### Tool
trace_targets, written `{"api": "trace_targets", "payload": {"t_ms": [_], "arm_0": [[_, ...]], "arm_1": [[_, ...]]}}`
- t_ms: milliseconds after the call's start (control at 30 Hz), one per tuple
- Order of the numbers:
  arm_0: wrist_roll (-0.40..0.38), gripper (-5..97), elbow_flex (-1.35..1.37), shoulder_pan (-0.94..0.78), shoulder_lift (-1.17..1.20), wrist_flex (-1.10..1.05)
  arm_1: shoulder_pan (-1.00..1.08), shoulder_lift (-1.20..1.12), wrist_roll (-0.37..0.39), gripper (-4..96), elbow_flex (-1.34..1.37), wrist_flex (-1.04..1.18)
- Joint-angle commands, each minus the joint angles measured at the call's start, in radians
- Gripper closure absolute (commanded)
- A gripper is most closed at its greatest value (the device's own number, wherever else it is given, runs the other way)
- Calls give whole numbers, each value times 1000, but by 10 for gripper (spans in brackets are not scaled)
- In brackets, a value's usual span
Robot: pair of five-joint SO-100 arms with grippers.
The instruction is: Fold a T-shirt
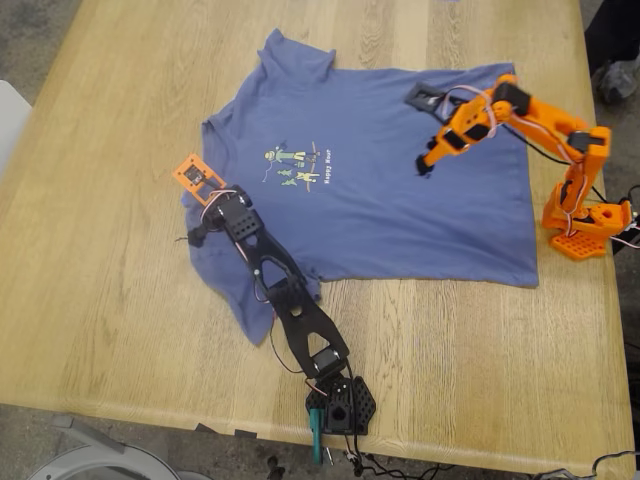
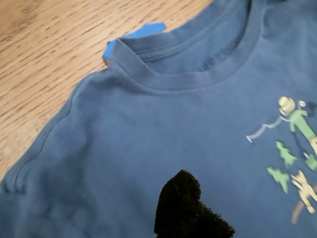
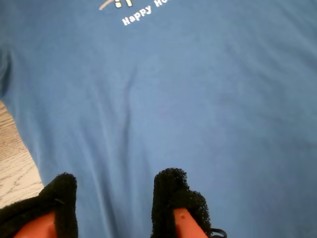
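Observation:
The blue-purple T-shirt (image 1: 400, 210) lies spread face up on the wooden table (image 1: 110, 300). Its collar (image 2: 198, 74) points to the exterior view's left and its hem to the right. The cartoon print (image 1: 298, 168) shows on the chest. My first gripper (image 1: 198, 188), on the black arm, hovers over the collar and shoulder area. Only one black padded fingertip (image 2: 185, 208) of it shows in the first wrist view, above the cloth. My second gripper (image 3: 116, 203), on the orange arm (image 1: 470, 125), is open above the shirt's body, with nothing between its pads.
The black arm's base (image 1: 340, 405) stands at the table's near edge and the orange arm's base (image 1: 585, 225) at the exterior view's right. A scrap of blue tape (image 2: 136, 35) sticks to the table just past the collar. Cables (image 1: 625, 230) trail off at the right.

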Motion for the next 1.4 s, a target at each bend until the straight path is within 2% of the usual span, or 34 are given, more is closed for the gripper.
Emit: {"api": "trace_targets", "payload": {"t_ms": [0, 400, 600, 933, 1033, 1233, 1367], "arm_0": [[15, 388, -311, -18, -60, 8], [26, 408, -296, 5, -206, -241], [26, 412, -207, -3, -259, -407], [21, 420, -187, -31, -414, -577], [20, 459, -184, -40, -459, -604], [3, 610, -179, -43, -499, -644], [-29, 782, -178, -64, -511, -641]], "arm_1": [[-18, -34, 5, 668, -95, 2], [-67, -270, 17, 672, -325, 12], [-38, -563, 20, 677, -799, 156], [-55, -607, 40, 680, -790, 155], [-57, -589, 41, 681, -726, 155], [-43, -617, 41, 682, -670, 155], [-25, -726, 44, 679, -787, 155]]}}
